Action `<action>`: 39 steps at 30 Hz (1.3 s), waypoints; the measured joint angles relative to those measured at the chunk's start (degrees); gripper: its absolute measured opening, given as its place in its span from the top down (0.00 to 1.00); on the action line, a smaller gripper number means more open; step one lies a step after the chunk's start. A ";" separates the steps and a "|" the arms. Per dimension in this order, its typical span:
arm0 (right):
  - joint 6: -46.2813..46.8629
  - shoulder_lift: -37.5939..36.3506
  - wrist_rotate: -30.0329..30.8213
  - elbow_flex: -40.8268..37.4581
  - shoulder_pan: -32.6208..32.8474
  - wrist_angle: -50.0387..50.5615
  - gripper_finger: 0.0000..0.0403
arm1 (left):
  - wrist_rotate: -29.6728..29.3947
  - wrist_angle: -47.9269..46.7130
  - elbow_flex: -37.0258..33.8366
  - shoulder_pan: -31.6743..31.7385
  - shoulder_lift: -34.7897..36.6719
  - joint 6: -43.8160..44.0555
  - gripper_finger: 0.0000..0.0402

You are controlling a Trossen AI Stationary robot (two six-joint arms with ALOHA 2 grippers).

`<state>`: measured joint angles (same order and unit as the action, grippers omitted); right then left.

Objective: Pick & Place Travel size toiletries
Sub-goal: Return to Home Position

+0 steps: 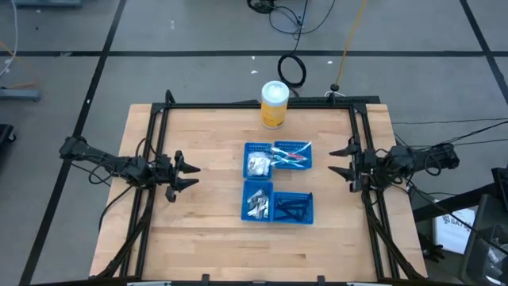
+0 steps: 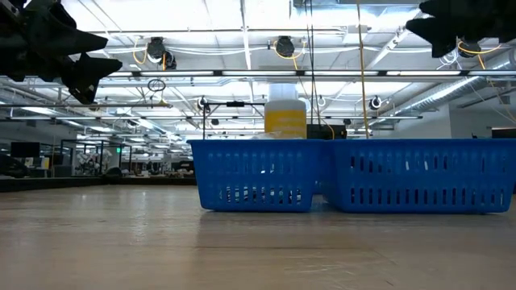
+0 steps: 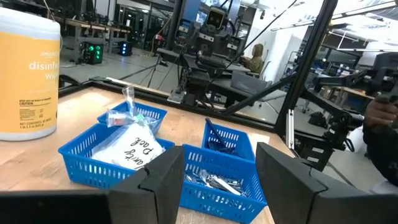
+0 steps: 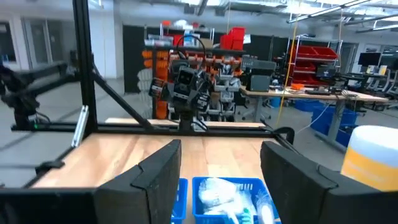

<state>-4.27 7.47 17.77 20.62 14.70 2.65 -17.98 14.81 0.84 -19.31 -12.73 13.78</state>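
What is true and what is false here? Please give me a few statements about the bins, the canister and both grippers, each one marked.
1. Four blue bins stand together in the middle of the table. True.
2. The left gripper holds a silver item. False: it is open and empty, beside the bins.
3. The yellow canister stands inside a bin. False: it stands on the table, beyond the bins.
4. The right gripper is open, apart from the bins. True.
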 joint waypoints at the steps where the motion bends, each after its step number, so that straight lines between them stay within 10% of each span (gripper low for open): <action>1: 0.58 -1.16 0.01 -1.23 0.00 -0.67 0.48 | -0.02 0.00 0.00 0.00 0.00 0.02 0.51; 39: 4.44 -7.19 -8.65 -18.34 -3.98 -7.00 0.48 | -0.11 0.00 0.02 0.00 -0.01 -0.04 0.51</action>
<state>0.17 0.27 9.13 2.28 10.72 -4.36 -18.09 14.81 0.86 -19.31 -12.74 13.74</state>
